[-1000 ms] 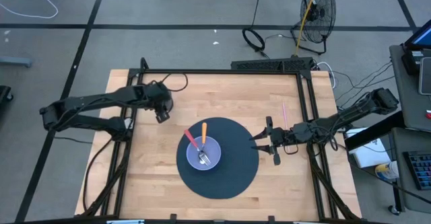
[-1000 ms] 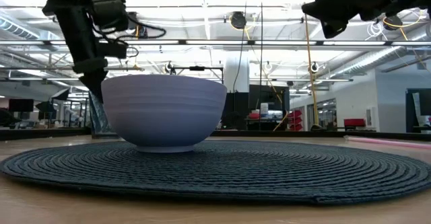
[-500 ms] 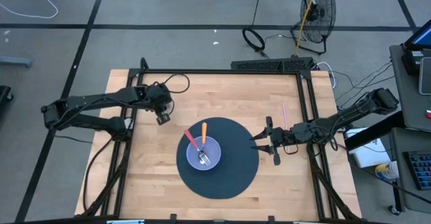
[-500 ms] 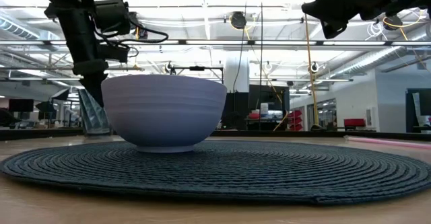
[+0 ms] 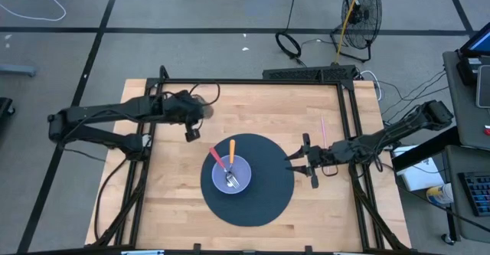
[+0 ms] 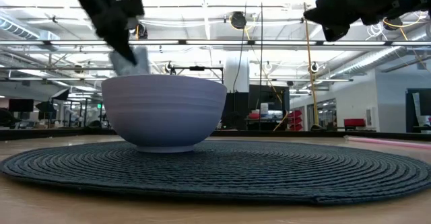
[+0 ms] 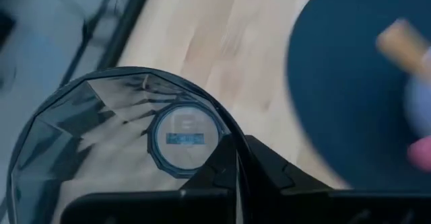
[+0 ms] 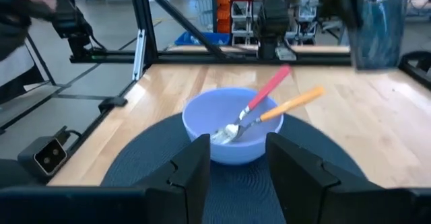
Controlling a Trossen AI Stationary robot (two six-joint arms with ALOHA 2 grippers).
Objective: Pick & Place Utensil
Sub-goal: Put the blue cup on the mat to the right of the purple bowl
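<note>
**A:** What do you get from above?

**B:** You'll see the lavender ceramic bowl [image 5: 231,176] on the round dark woven mat [image 5: 260,201] mid-counter, holding the orange-handled utensil [image 5: 232,149] and the red-handled utensil [image 5: 217,158]. A thin pink stick [image 5: 322,130] lies towards the right edge of the wooden counter [image 5: 184,209]. Your left claw [image 5: 191,135] hangs between the far-left corner and the mat; whether it's parted, I cannot tell. The right claw [image 5: 306,163] sits at the mat's right rim, partly open, empty.

**A:** And low?

**B:** The bowl [image 6: 163,112] stands upright on the mat.

**A:** The right wrist?

**B:** Both handles lean out over the bowl's rim, and the dark fingers [image 8: 192,171] are apart.
</note>
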